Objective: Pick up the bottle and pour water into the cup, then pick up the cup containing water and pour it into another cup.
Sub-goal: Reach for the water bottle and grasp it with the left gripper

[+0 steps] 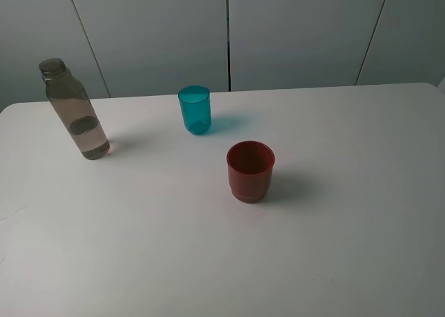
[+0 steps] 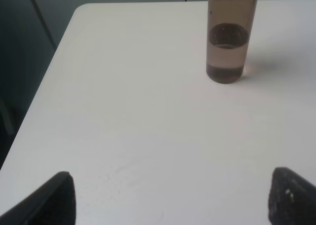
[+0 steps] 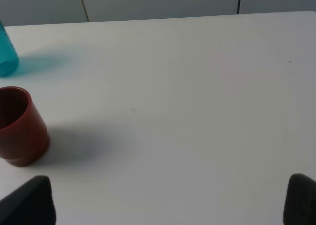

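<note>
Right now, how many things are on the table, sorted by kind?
Bottles: 1 (grey-brown bottle)
Cups: 2 (teal cup, red cup)
Total: 3

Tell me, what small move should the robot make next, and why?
Probably ease the left tool forward toward the bottle. Its jaws stand wide open with nothing between them, and the bottle stands upright on the table ahead of it, untouched, with water inside.
</note>
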Available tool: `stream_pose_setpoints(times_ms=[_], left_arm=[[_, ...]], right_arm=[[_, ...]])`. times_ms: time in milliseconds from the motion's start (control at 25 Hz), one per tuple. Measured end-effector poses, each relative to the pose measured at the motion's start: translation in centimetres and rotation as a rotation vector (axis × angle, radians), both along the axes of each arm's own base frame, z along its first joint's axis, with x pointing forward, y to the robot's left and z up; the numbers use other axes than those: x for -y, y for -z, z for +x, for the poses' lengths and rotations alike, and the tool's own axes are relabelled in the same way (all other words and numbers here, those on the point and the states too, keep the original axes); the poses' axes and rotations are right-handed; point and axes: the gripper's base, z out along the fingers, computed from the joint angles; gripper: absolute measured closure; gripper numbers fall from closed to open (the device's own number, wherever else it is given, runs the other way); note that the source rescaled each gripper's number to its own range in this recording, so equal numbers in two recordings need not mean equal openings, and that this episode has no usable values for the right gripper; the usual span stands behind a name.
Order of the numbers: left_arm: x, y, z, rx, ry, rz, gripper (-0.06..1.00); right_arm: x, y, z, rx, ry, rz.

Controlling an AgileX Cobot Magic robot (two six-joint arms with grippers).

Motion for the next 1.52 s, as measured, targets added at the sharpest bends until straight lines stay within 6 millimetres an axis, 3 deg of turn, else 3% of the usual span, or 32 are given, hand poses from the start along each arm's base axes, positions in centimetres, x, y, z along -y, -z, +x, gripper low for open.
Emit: stream_pose_setpoints(times_ms=[1200, 1360, 1520], left_arm=[[0.0, 0.0, 0.0, -0.002, 0.000, 0.000, -0.06], [0.0, -1.6, -0.1, 0.010, 0.000, 0.001, -0.06], [-0.1, -3.1, 1.2, 0.009, 0.003, 0.000, -0.06]], right_arm=[[0.0, 0.0, 0.0, 0.000, 0.000, 0.000], [0.0, 0.0, 0.0, 0.000, 0.000, 0.000], [0.0, 0.0, 0.0, 0.000, 0.000, 0.000]])
